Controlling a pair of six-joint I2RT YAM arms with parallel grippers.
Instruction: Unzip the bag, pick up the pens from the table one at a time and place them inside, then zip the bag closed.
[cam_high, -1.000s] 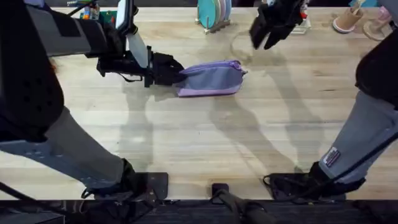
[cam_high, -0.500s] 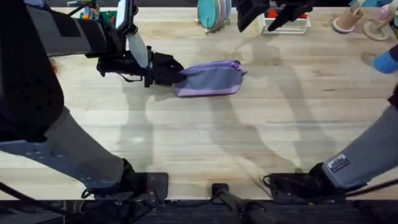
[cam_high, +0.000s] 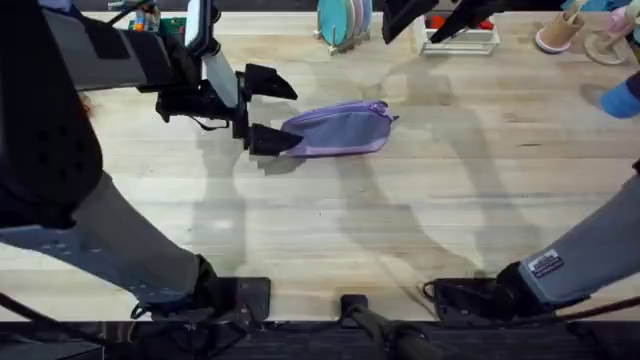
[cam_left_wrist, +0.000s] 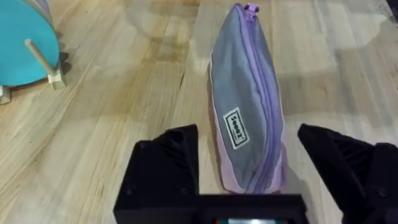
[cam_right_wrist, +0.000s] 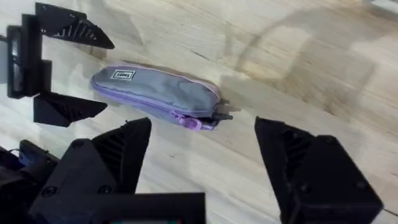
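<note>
A small oblong lavender-and-grey fabric pencil pouch (cam_high: 338, 129) lies on the light wooden plank tabletop (cam_high: 420, 220) in the upper middle of the overhead frame, its long axis running nearly left to right with the right end tipped slightly toward the top. The purple zipper (cam_left_wrist: 262, 93) runs the full length of its upper edge and appears closed along the length that shows, with the pull tab (cam_right_wrist: 222, 116) at the pouch's right end. A small white sewn label (cam_left_wrist: 235, 120) with dark lettering sits on the grey side panel near the left end; the writing is too small to read. What the pouch holds cannot be seen.

The left gripper (cam_high: 270, 112), with black fingers, sits at the pouch's left end with its jaws spread wide, one finger above and one below that end, gripping nothing. The right gripper (cam_high: 432, 14) hangs at the top edge of the overhead frame, well apart from the pouch, its black fingers also spread wide and empty.

A teal disc in a wooden rack (cam_high: 343, 22) stands at the top centre of the tabletop.
</note>
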